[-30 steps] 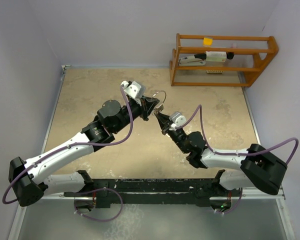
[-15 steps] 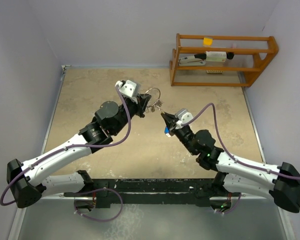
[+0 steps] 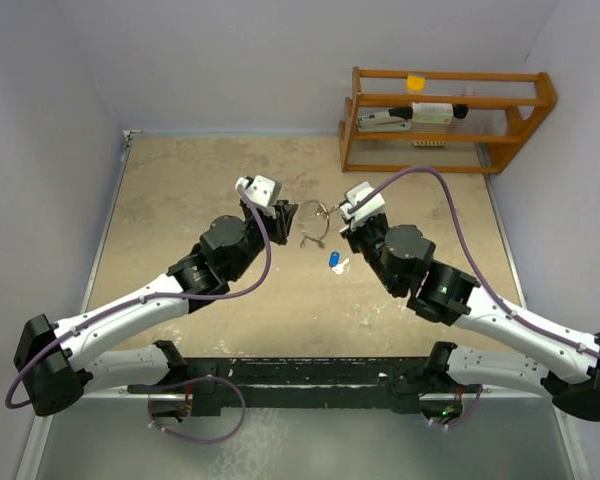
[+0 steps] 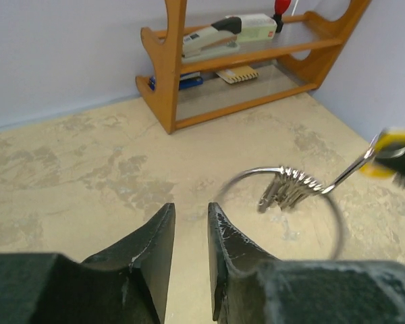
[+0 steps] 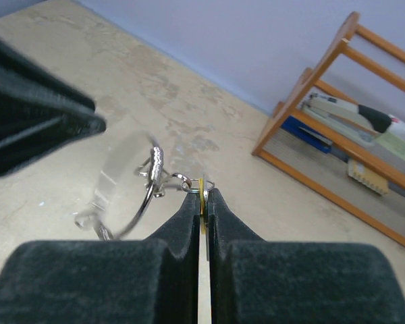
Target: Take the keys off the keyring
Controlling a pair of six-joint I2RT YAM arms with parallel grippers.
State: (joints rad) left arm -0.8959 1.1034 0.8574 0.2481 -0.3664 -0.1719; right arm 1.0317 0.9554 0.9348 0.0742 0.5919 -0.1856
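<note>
Thin silver wire keyring (image 4: 253,171), plain silver keys (image 4: 283,192) threaded: mid-frame, aloft, hanging from yellow-headed key (image 5: 202,183) clamped in right gripper (image 5: 201,193). Blue-headed key (image 3: 335,260): on mottled beige table (image 3: 180,190) below. Left gripper (image 4: 191,212): narrowly parted, empty. Risk: ring blurred, likely swinging; left's pinch may miss.

Two grippers: left gripper (image 4: 191,208), right gripper (image 3: 337,213). One ring (image 3: 313,218). One yellow key (image 5: 202,189), one blue key (image 3: 336,260) at the ring's five o'clock, silver keys (image 4: 288,192) too bunched to count. One rack (image 3: 450,75) at one o'clock, one stapler (image 3: 385,120).
</note>
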